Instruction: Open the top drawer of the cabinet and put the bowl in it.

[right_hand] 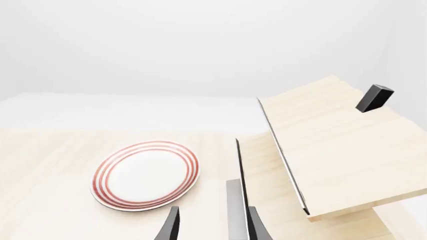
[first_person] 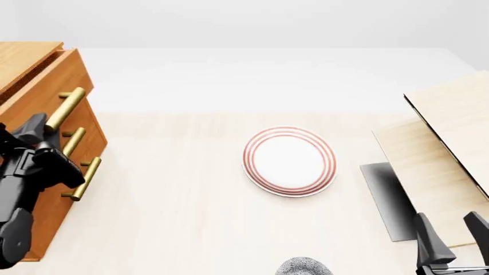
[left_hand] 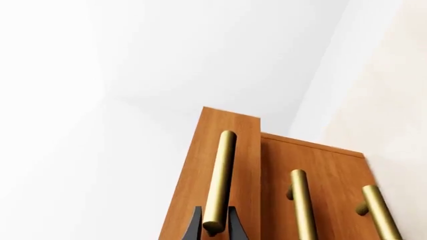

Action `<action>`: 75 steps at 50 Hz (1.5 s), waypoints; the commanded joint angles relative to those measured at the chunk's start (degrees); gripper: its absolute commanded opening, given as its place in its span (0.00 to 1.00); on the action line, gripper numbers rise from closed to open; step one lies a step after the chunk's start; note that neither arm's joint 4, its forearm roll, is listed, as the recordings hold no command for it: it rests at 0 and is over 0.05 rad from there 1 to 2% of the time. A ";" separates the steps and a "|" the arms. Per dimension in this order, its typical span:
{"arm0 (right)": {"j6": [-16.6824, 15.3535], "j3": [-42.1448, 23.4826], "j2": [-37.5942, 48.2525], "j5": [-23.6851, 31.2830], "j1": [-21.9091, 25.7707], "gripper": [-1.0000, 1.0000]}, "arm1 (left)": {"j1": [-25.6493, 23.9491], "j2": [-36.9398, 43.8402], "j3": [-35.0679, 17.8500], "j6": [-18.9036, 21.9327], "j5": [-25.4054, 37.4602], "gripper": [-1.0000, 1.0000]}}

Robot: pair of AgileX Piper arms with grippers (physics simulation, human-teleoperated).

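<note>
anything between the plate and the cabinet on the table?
Nothing. Front view shows only bare tabletop between the plate and the cabinet. The left gripper sits at the cabinet's drawer front, not in that stretch.

My table (first_person: 176,195) is pale light wood, running off to a white edge at its far side. At its centre lies the flat white plate (first_person: 290,161) with red rings. At nine o'clock of the plate stands the cabinet (first_person: 46,172), its base on the tabletop. At three o'clock lie the pale boards (first_person: 428,189), overlapping. At six o'clock, at the near edge, sits the bowl (first_person: 304,267), only partly seen.
</note>
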 commanded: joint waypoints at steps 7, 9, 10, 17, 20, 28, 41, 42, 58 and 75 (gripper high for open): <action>-0.07 0.02 0.16 -0.12 0.05 1.00 | -6.22 0.06 0.74 2.17 -2.35 0.00; -0.09 0.02 0.11 -0.08 0.05 1.00 | -6.78 -0.44 0.54 2.50 -1.89 0.00; -0.09 0.02 0.11 -0.07 0.05 1.00 | -6.97 -0.72 0.41 2.61 -1.61 0.00; -0.14 0.02 0.02 0.04 0.08 1.00 | -8.93 -3.07 0.00 4.07 -0.31 0.00; -0.15 0.02 0.01 0.07 0.09 1.00 | -9.54 -2.71 -0.12 4.69 -0.57 0.00; -0.18 0.02 -0.07 0.20 0.12 1.00 | -11.71 0.14 -0.04 6.28 -3.30 0.00; -0.23 0.03 0.06 0.14 0.17 1.00 | -14.18 2.39 -0.41 7.12 -4.82 0.00; -0.23 0.03 0.11 0.12 0.17 1.00 | -14.66 2.73 -0.43 7.43 -5.19 0.00; -0.33 0.03 -0.04 0.31 0.22 1.00 | -18.27 4.03 -1.53 9.33 -6.93 0.00; -0.40 0.03 0.06 0.31 0.27 1.00 | -22.33 1.78 -3.47 9.86 -4.40 0.00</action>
